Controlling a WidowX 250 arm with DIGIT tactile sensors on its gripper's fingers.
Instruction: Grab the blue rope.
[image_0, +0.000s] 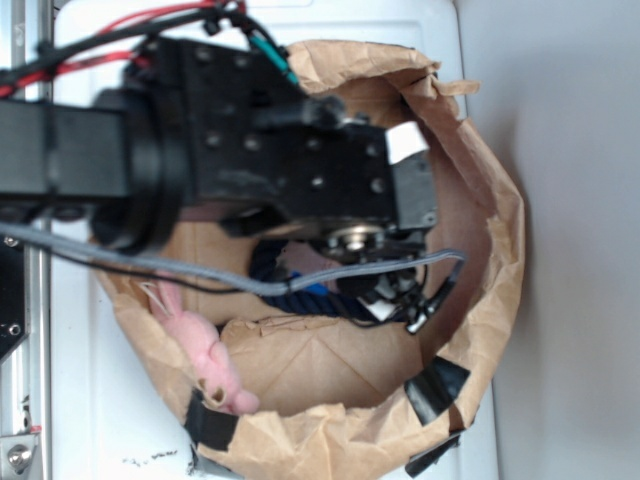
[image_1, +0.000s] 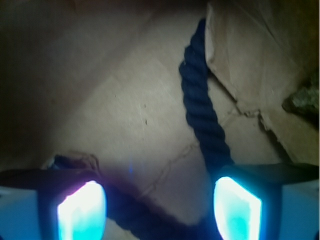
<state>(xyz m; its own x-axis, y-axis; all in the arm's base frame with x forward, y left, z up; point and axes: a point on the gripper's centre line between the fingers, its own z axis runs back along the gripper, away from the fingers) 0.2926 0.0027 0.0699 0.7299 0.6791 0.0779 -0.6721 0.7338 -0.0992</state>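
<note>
Now the gripper is hanging low inside the paper bag, its two fingers spread wide and pinching nothing. The rope is lying on the bag's brown floor: in the wrist view it is running down from the upper middle, passing close to the right finger, then curving across the bottom of the picture between the two. From outside only a short navy stretch is showing under the arm, near the bag's middle.

This looks like the approach step, just short of the grasp. Closing probably calls for a little more descent, so the fingers straddle the rope where it crosses between them, and then a squeeze.

Much is hidden. The arm is covering most of the rope and the gripper from outside, and a grey cable is crossing in front. The wrist view is dim, the fingers are glaring blue-white, and I cannot tell whether they are touching the rope. A pink toy is resting at the bag's left edge, well apart.
</note>
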